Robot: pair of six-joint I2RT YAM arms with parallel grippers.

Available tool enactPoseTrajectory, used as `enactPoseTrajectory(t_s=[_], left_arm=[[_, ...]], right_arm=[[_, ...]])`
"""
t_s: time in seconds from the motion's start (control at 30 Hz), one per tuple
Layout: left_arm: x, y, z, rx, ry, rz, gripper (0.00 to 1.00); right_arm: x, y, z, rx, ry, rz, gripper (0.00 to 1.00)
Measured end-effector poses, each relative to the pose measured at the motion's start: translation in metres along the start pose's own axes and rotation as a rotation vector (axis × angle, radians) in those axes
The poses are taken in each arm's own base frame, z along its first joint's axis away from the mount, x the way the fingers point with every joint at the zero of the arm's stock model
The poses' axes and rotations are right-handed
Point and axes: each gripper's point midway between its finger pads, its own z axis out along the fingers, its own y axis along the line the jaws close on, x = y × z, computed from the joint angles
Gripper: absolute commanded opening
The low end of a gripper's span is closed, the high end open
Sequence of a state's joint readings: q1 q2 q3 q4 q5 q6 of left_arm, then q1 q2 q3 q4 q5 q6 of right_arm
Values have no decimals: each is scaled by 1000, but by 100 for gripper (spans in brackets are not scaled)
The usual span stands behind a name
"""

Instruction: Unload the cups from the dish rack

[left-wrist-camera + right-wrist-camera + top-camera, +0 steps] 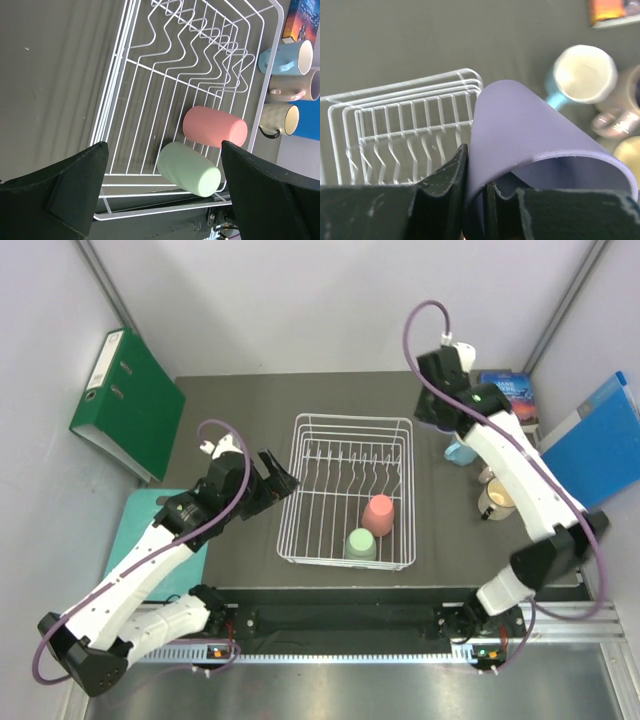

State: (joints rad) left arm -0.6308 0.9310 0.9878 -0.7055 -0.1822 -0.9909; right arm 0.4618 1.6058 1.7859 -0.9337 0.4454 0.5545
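Tabletop (235,430): dark grey, matte, with faint scuffs visible in the left wrist view.

Green lever-arch binder (125,405): off the far-left corner, leaning against the left wall. Its spine faces up and carries a white label.

Book (510,392): lying flat at the far-right corner. The cover is blue and the lettering is too small to read.

Blue folder (600,440): beyond the right edge, propped against the right wall.

Teal board (135,530): lying flat along the left edge, near the near-left corner, partly covered.
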Motion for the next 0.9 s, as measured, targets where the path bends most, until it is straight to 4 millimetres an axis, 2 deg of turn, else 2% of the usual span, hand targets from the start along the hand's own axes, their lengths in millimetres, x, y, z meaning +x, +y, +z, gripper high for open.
enactPoseTrajectory(t_s=[0.1,0.17,0.2,0.27,0.43,0.53,0.67,0.77,0.9], left_arm=[[0,1,-2,0,0,4,98],[1,1,-1,0,2,9,97],[1,1,-1,1,6,12,97],[3,1,1,-1,14,16,96],[14,4,12,-25,69,28,94],[22,5,15,-30,106,35,94],[26,7,16,-28,126,38,95],[28,9,15,-33,129,39,95],[26,9,9,-27,123,38,95]], right_arm=[[13,-34,-36,25,-5,-8,0],[25,-51,-53,29,-1,-10,0],[35,-61,-60,33,8,-12,0],[52,-72,-62,41,31,-16,0],[127,-92,-35,105,211,-74,0],[154,-98,-23,131,299,-97,0],[158,-99,-8,134,328,-67,0],[159,-99,10,140,351,-39,0],[171,-98,36,143,418,-19,0]])
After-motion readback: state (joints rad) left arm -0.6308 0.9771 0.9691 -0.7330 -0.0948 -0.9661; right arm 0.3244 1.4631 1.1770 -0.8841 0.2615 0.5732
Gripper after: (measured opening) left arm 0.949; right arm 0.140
